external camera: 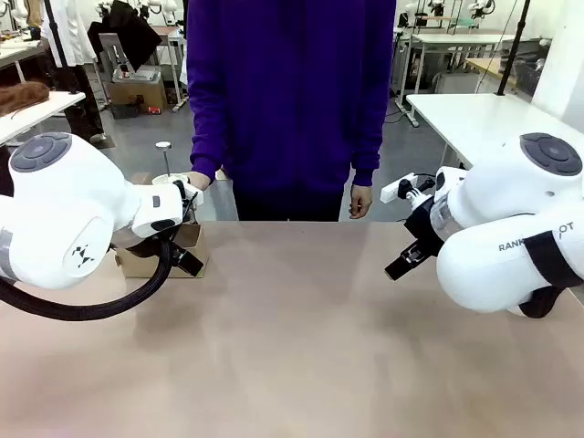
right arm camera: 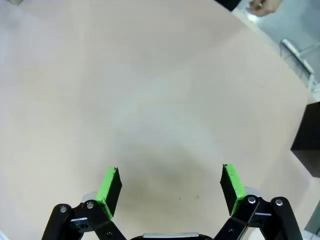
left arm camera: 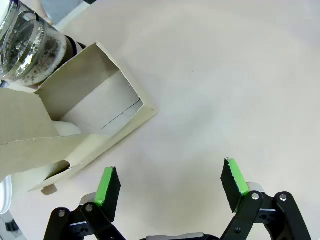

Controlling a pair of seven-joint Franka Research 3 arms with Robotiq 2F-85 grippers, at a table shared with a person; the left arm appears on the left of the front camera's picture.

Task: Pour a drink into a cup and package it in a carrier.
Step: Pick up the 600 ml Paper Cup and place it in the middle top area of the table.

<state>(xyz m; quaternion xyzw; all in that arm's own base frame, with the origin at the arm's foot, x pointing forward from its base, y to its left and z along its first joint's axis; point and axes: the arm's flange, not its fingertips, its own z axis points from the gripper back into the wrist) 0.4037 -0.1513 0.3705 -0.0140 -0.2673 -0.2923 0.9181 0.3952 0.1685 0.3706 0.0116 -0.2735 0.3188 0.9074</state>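
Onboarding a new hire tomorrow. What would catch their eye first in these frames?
A person in a purple top stands across the table, framed by the bulky white left arm and right arm. On its left side, a brown cardboard carrier sits beside a glass jar, just ahead of the left fingers, spread open. The right fingers are open too, over bare tabletop.

Carrier [left arm camera: 85, 70] and jar [left arm camera: 25, 45], table's left side
The brown cardboard carrier sits flat, centre handle up. The clear glass jar, its wall speckled with dark froth, is just beside the carrier's far corner.
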